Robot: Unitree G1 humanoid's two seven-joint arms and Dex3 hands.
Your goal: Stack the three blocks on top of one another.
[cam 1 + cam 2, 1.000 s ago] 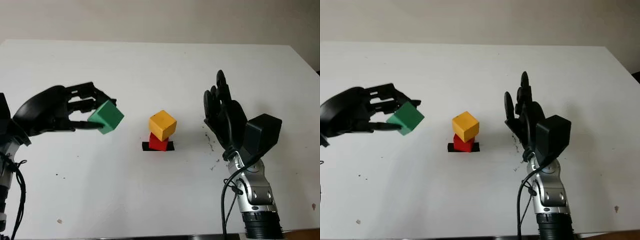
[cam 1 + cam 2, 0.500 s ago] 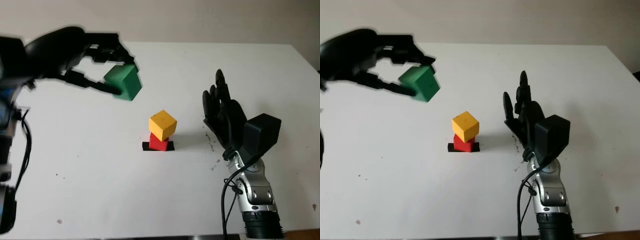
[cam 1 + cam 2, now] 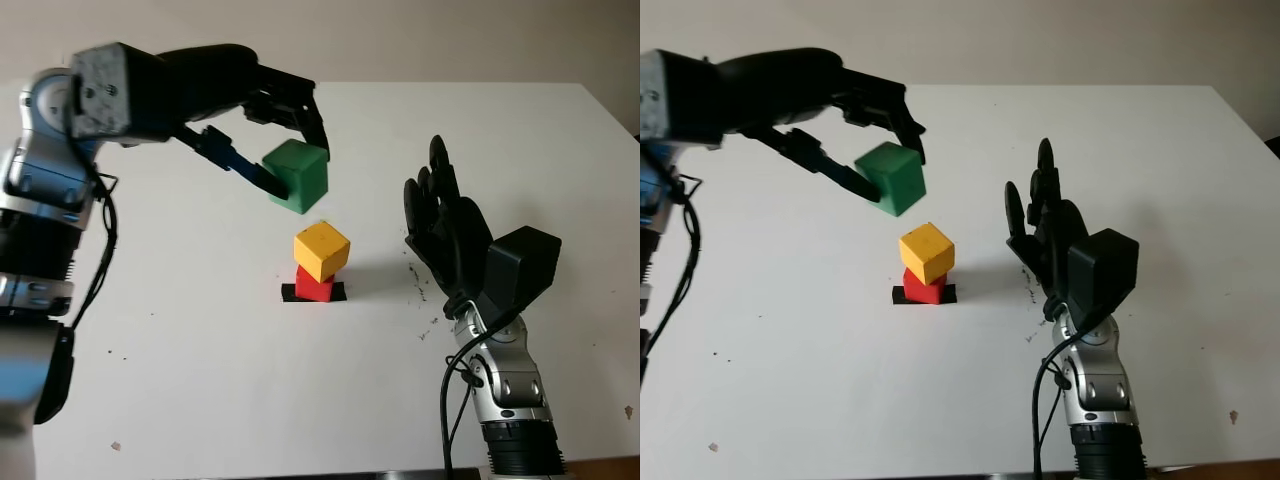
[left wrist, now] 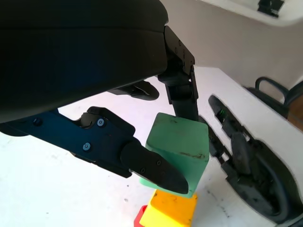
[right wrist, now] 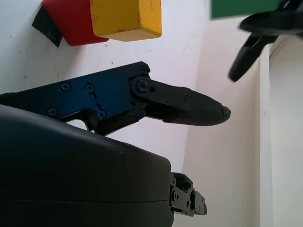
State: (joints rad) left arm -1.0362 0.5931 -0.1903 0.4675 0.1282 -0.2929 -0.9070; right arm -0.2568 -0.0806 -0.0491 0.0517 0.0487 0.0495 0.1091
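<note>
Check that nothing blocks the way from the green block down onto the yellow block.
Nothing visible does. The left hand holds the green block in the air just above the yellow block, whose top is bare. The open right hand stands off to the side.

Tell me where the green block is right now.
The green block is in the left hand, in the air just above the yellow block, which sits on the red block mid-table.

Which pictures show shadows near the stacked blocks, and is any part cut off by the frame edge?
Left eye view: a soft shadow lies beside the yellow block and red block. Right wrist view: the green block is cut off by the frame edge.
</note>
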